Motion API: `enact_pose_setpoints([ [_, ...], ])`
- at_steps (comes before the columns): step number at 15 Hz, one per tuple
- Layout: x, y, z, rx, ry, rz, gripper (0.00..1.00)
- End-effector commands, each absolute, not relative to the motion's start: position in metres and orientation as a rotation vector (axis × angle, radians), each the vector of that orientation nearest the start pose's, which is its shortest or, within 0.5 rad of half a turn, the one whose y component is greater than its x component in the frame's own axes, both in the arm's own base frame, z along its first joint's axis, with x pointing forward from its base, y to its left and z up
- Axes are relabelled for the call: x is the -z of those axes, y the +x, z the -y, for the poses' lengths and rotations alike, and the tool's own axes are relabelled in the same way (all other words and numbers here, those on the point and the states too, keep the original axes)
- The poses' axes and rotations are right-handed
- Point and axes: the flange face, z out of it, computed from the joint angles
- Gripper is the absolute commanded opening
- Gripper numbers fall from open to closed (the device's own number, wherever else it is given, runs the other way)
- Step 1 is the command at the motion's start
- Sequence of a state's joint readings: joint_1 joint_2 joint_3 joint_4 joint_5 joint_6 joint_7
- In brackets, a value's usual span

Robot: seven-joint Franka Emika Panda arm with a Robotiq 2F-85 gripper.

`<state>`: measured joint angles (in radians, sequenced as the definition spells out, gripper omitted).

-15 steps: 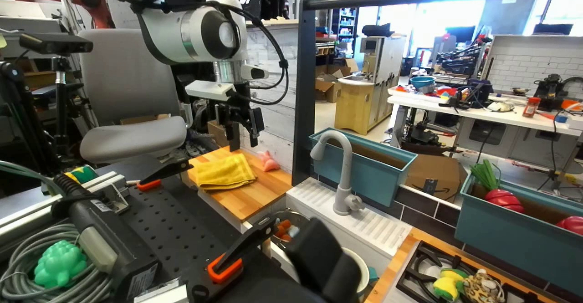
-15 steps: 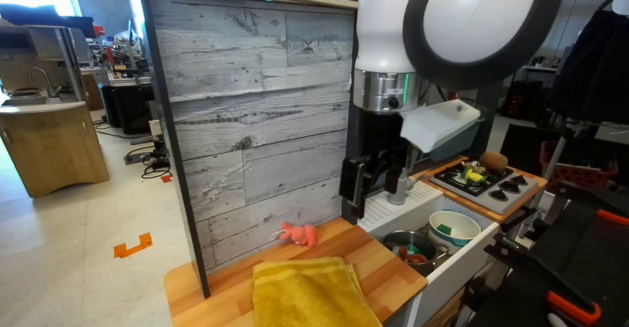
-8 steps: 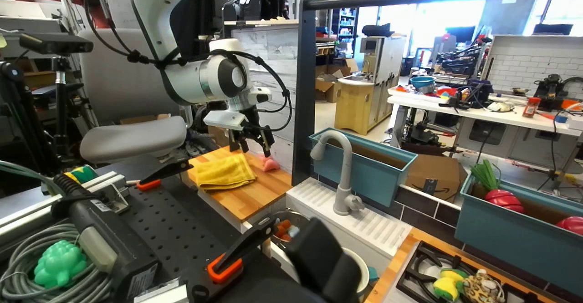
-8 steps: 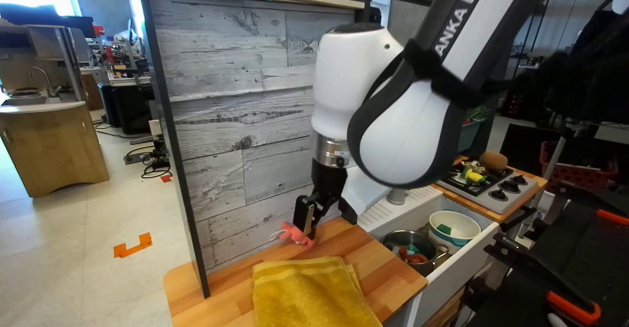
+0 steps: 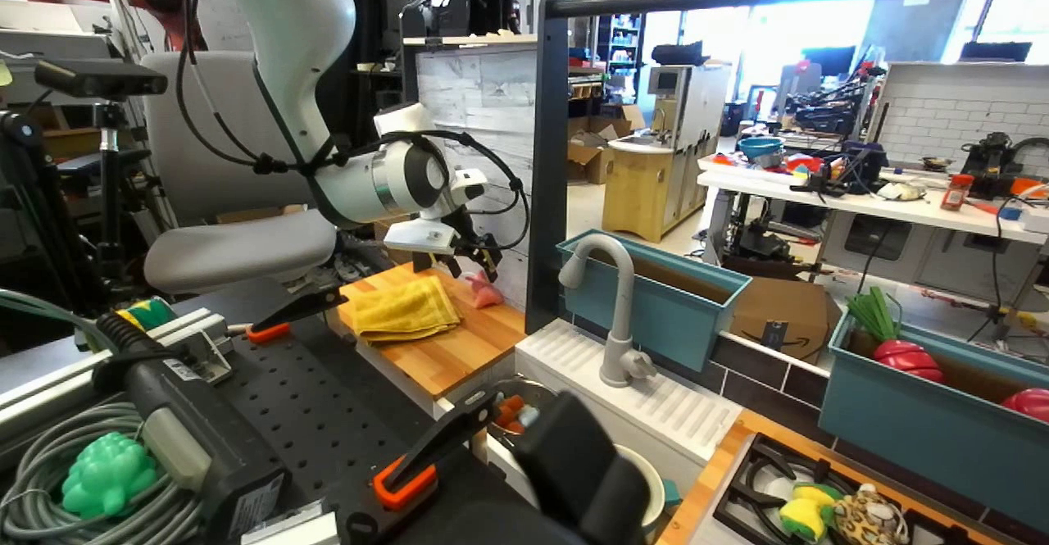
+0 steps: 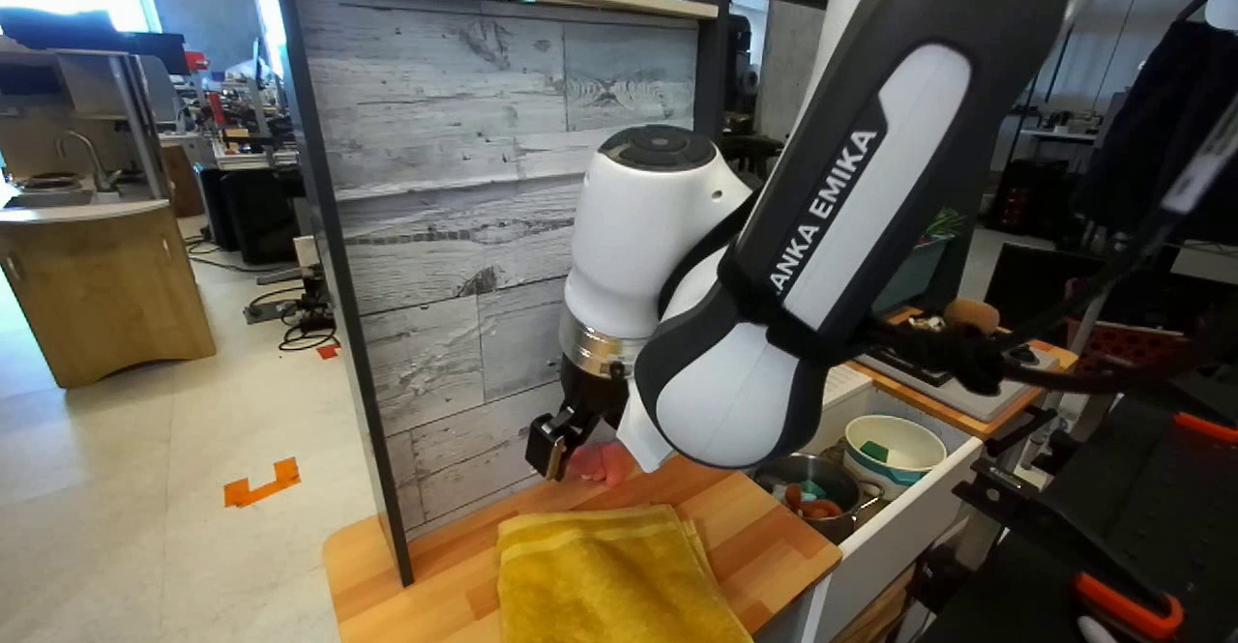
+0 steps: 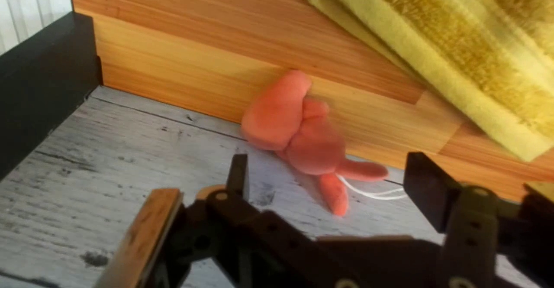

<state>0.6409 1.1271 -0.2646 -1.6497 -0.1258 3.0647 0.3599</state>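
One approach seemingly in hand: hovering with black two-fingered gripper [image 7: 331,182] spread wide near coral-pink plush toy [image 7: 314,149] on tan wooden counter [image 7: 194,32] beside whitewashed plank wall [image 7: 151,158]; probably calls next for straddling toy.

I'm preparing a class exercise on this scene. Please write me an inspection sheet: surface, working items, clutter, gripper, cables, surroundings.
Surface: wooden counter, bearing a folded yellow towel.
Working items: pink toy on the counter, close to the grey wood-look panel; whether it touches the panel is hard to tell.
Clutter: metal pot with a white bowl near it; green toy amid coiled grey cable.
Gripper: jaws apart near the pink toy; nothing held.
Cables: black cables strapped along the arm, looping out near the wrist; the grey coil noted above.
Surroundings: grey chair, faucet, cardboard box.
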Motion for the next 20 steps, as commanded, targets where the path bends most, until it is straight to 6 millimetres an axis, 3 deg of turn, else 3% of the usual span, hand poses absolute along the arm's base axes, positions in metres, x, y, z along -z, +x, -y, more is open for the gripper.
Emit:
enact_pose_setpoints([
  [1,0.009,0.614,-0.261,0.662,-3.156,0.515,0.60],
  [6,-0.001,0.621,-0.260,0.568,-3.130,0.344,0.22],
  [7,-0.004,0.621,-0.260,0.515,-3.131,0.306,0.19],
  [8,-0.010,0.616,-0.261,0.401,-3.154,0.267,0.07],
  [9,-0.016,0.613,-0.259,0.309,-3.169,0.250,0.01],
  [13,-0.074,0.589,-0.237,0.050,-3.197,0.296,0.02],
  [15,-0.102,0.588,-0.210,0.059,-3.225,0.272,0.02],
  [17,-0.124,0.585,-0.171,0.022,-3.260,0.189,0.02],
  [20,-0.127,0.568,-0.092,-0.224,-3.374,0.071,0.02],
])
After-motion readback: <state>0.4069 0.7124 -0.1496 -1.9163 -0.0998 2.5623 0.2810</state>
